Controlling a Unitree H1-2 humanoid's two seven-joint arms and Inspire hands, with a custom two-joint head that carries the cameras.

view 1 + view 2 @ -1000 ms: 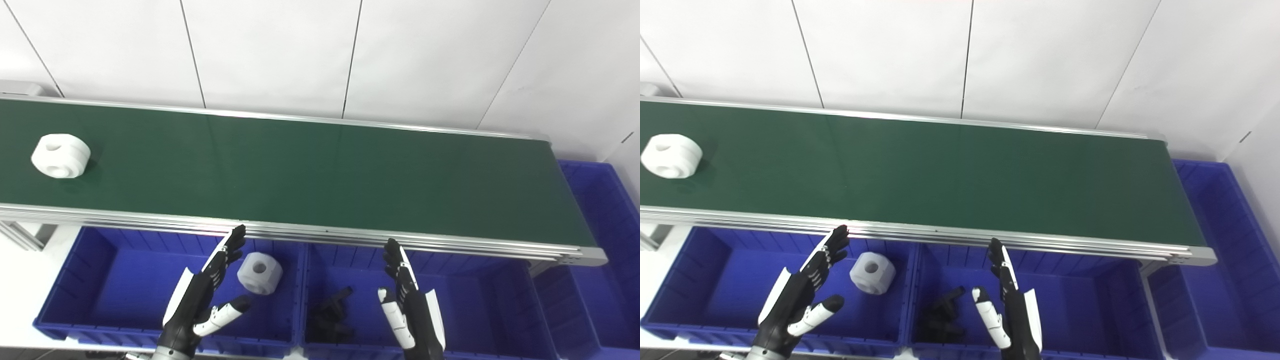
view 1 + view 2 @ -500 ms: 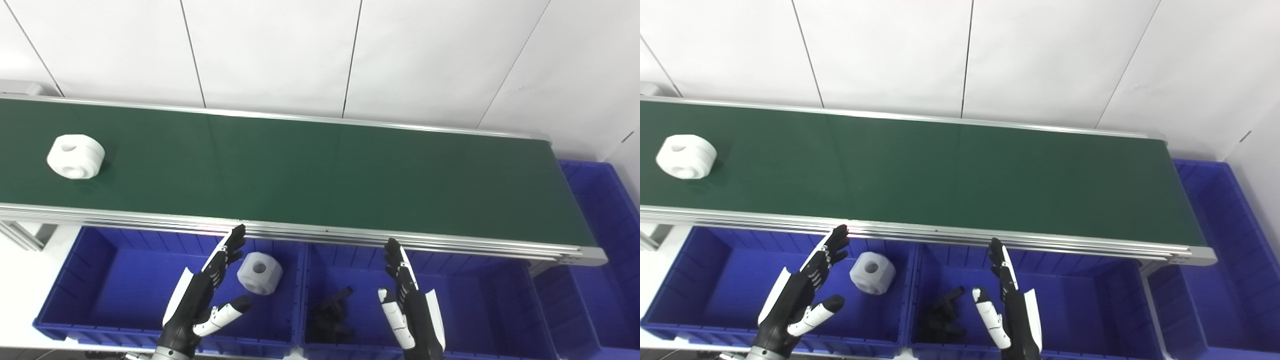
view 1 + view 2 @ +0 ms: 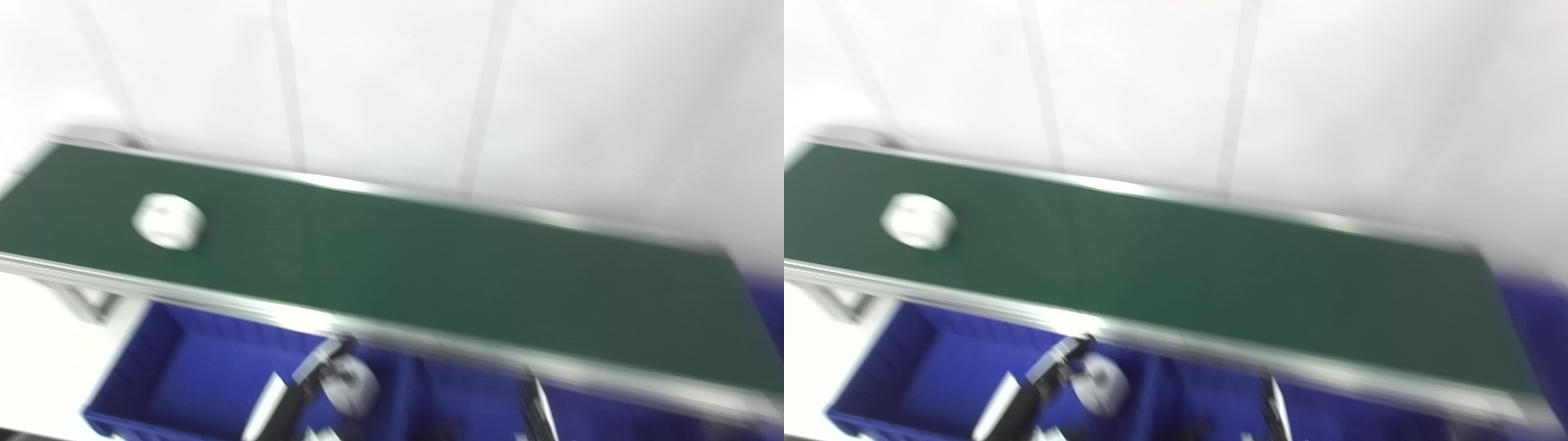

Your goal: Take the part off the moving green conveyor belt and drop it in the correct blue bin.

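Both head views are smeared with motion blur, so we can read only broad shapes. The white ring-shaped part (image 3: 169, 221) lies on the green conveyor belt (image 3: 429, 269), near the belt's left end and roughly midway between its far and near edges, with bare green surface all around it. Nothing stands between the part and the belt's near aluminium rail (image 3: 202, 297).

Below that rail sits the left blue bin (image 3: 141, 361), and inside it, toward its right side, rests a second white part (image 3: 1100, 384) of similar rounded form. Our left hand (image 3: 1041, 383) rises from the bottom edge over this bin, just beside that binned part and partly overlapping it in the view; we cannot tell whether they touch. Its fingers look stretched up toward the rail, but the blur hides how far apart they are, so we cannot tell their state. Of our right hand (image 3: 538, 407) only a thin white-and-dark sliver shows at the bottom edge, below the rail and over the middle blue bin (image 3: 471, 392); its fingers cannot be read either.

Another patch of blue (image 3: 1528, 312) shows past the belt's right end. The stretch of belt to the right of the part lies bare, and a white panelled wall (image 3: 392, 86) backs the far rail.
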